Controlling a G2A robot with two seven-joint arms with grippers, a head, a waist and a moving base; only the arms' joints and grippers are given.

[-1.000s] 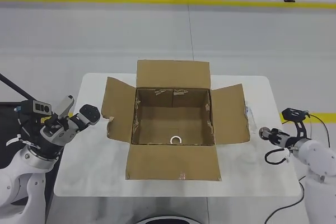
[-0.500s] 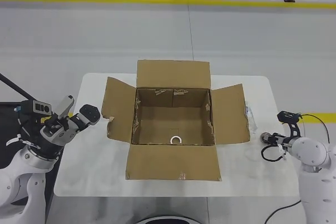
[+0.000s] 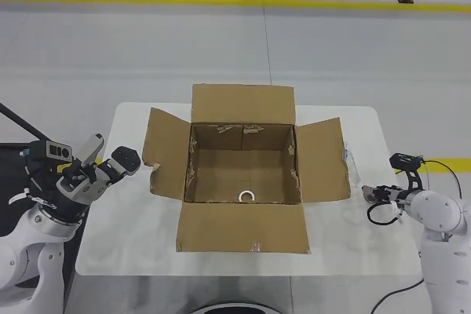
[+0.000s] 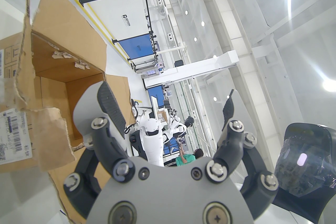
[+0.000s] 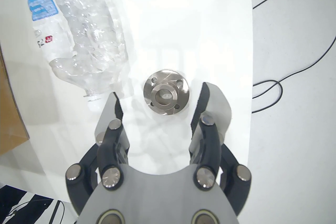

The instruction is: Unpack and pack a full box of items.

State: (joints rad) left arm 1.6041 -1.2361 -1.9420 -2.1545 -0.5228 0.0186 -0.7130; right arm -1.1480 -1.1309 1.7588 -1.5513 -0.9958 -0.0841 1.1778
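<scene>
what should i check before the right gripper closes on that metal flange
1. right gripper open: ok.
2. metal flange flat on the table, lined up with the open gripper: ok.
3. Gripper low enough to grip it: cannot tell.
4. crushed bottle clear of the fingers: cannot tell; its neck lies close beside one fingertip.
5. box flaps open: ok.
6. left gripper open, empty, beside the box: ok.

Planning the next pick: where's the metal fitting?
On the table's right side, seen in the right wrist view just ahead of the open right gripper, beside the bottle's mouth: the metal fitting.
</scene>
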